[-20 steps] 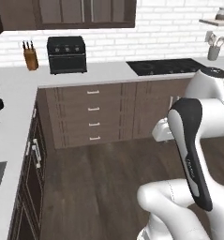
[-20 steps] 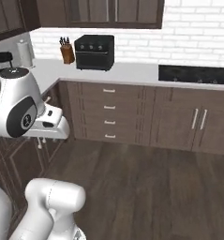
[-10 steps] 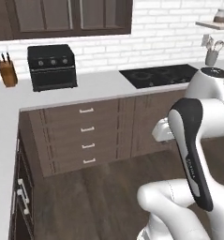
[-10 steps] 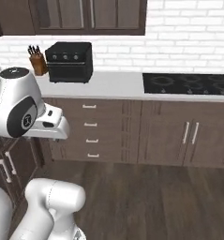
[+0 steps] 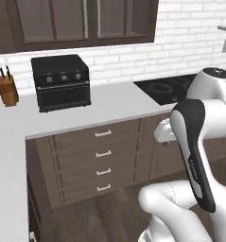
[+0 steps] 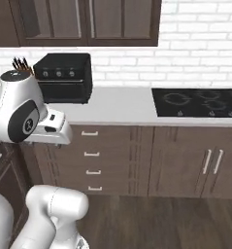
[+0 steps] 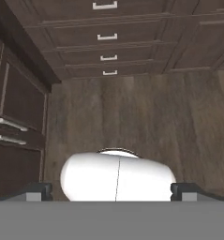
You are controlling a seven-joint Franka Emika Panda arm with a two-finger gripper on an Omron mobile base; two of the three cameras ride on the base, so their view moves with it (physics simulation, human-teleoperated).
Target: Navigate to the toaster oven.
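As base drove, toaster oven (image 5: 61, 83) nearer, left of centre.

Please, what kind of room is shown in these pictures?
A home kitchen, rendered in simulation. A black toaster oven and a knife block stand on the white counter, a black cooktop is set into it, and dark wood drawers run below.

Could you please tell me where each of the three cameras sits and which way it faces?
Left base view: behind-left of the arm, facing the toaster oven and knife block; arm at right.
Right base view: behind-right, same toaster oven, cooktop; arm at left.
Hand view: looks down at the floor and drawers; gripper.
Both base views share the counter.
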